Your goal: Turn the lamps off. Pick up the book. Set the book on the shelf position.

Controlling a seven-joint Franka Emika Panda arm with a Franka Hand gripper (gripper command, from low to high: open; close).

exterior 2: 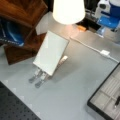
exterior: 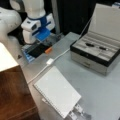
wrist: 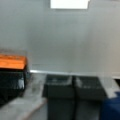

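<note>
Your gripper [exterior: 43, 40] hangs above the counter [exterior: 100, 87] at a front view's top left, near an orange-tipped black switch [exterior: 48, 50]; its fingers [wrist: 60, 87] sit pressed together, holding nothing. The book [exterior: 57, 91] lies propped on metal strips [exterior 2: 37, 76], just beside the wooden shelf position [exterior 2: 25, 11]. A lamp [exterior 2: 68, 11] glows.

- One book [exterior: 57, 91], white, propped on metal strips.
- One lit lamp [exterior 2: 68, 10].
- One open grey case [exterior: 96, 51], right of the book.
- Two pens [exterior: 96, 46] inside it.
- One gripper [exterior: 42, 35].
</note>
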